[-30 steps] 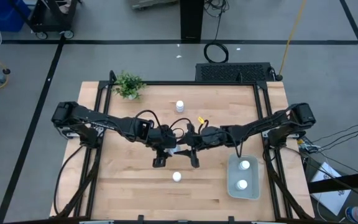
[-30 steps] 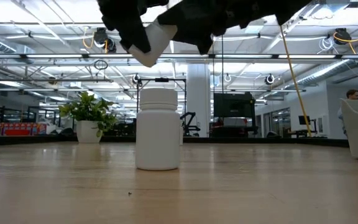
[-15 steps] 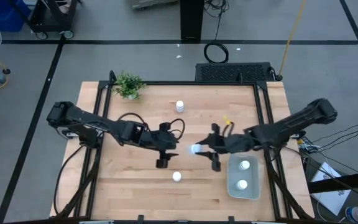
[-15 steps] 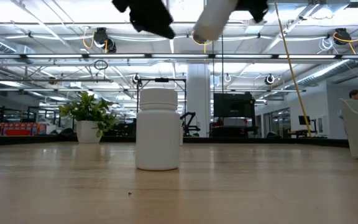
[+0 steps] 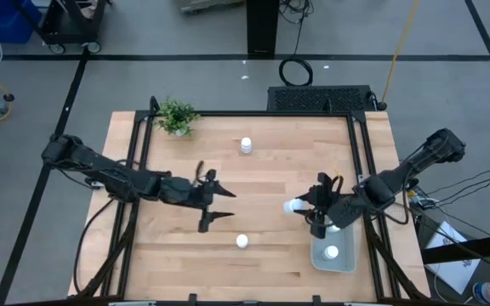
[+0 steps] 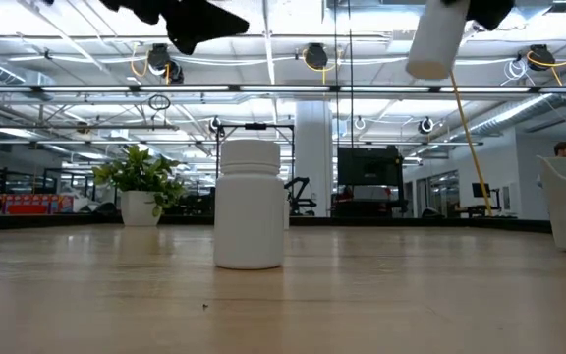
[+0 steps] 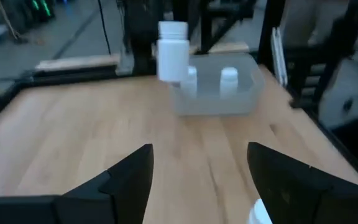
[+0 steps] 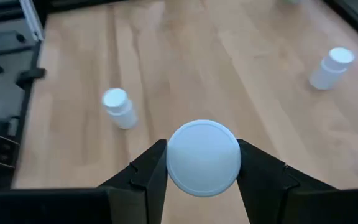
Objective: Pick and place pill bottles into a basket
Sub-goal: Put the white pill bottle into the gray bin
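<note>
My right gripper (image 5: 307, 206) is shut on one white pill bottle (image 5: 293, 206), high above the table just left of the pale basket (image 5: 345, 260); the low view shows the bottle (image 6: 435, 39) hanging near the top. Two bottles (image 7: 229, 76) stand in the basket (image 7: 216, 102). One bottle (image 5: 246, 145) stands at the far middle of the table and another (image 5: 242, 241) toward the near middle. My left gripper (image 5: 228, 204) is open and empty, left of the table's middle. My right gripper pinches the bottle between its two fingers (image 8: 148, 168) on opposite sides of its upper end (image 8: 174, 158), whose round face looks at the wrist camera. The fingers slant down toward the table's left, along the bottle. The bottle hangs below them, slightly tilted, clear of the table.
A small green potted plant (image 5: 177, 116) stands at the far left corner. The basket sits at the near right corner beside the table's dark frame rail (image 5: 366, 170). Bare wood lies between the two arms.
Both grippers met at the bottle above the table's middle a second ago. My right gripper has since carried it toward the right edge, up to the basket's left side. My left gripper has drawn back toward the left edge without it.
</note>
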Motion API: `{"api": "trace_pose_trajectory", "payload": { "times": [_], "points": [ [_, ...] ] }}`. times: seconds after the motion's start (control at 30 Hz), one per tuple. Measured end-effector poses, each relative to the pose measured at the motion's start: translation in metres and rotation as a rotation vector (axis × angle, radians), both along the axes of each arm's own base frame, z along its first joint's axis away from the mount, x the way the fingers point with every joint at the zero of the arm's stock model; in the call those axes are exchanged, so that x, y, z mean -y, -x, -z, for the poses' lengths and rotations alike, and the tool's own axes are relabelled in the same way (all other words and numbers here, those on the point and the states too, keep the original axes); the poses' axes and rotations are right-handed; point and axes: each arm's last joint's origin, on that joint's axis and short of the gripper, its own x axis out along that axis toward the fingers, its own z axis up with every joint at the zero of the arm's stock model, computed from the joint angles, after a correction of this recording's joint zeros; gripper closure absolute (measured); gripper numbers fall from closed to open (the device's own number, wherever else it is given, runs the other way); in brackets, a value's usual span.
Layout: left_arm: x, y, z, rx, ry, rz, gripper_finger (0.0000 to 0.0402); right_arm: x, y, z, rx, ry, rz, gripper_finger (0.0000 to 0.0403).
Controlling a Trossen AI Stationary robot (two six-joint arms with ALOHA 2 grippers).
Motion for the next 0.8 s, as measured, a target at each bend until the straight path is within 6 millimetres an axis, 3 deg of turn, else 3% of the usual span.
{"api": "trace_pose_trajectory", "payload": {
  "times": [0.17, 0.33, 0.8],
  "points": [
    [-0.004, 0.020, 0.014, 0.142, 0.042, 0.006, 0.0137, -0.003, 0.009, -0.014, -0.111, 0.000, 0.069, 0.0256],
    [-0.006, 0.030, 0.018, 0.158, 0.051, 0.011, 0.0137, -0.011, 0.019, -0.028, -0.165, -0.046, 0.112, 0.0256],
    [-0.002, 0.032, 0.016, 0.173, 0.059, 0.035, 0.0133, -0.047, 0.032, 0.002, -0.353, -0.093, 0.218, 0.0256]
  ]
}}
